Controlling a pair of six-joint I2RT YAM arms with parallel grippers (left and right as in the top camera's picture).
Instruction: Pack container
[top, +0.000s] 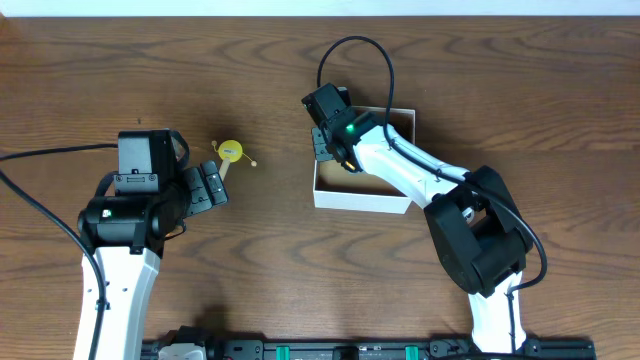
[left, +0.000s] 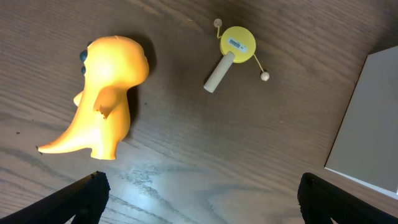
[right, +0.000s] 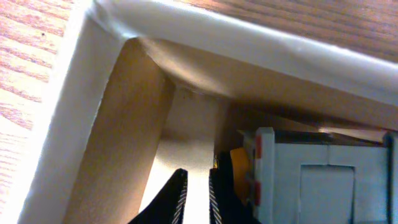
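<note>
Mostly hidden from above, the right gripper (right: 198, 194) sits low inside the box (top: 360, 200), in its far left corner, with its own arm covering much of the brown inside. The right wrist view shows only the finger tips, cut off by the lower frame edge. They stand slightly apart, with box floor showing in the narrow slit and nothing between them. Just right of them is a grey blocky toy (right: 311, 180) with an orange part, also cut by the frame, so what it is cannot be told. Whether the nearer finger touches it cannot be told either. Box walls close in on two sides of the gripper.

The box stands right of the table's (top: 300, 300) middle, toward the far edge, with bare wood around it.

The left gripper (left: 202, 190) hangs wide open and empty over the table's left half, only its tips showing in the lower corners of its wrist view. Ahead of it lie an orange dino (left: 106, 99) on its side and a yellow drum (left: 237, 43) with a wooden handle, apart from each other. From above the dino is almost wholly covered by the left arm. Bare wood separates the drum from the box's left wall.
</note>
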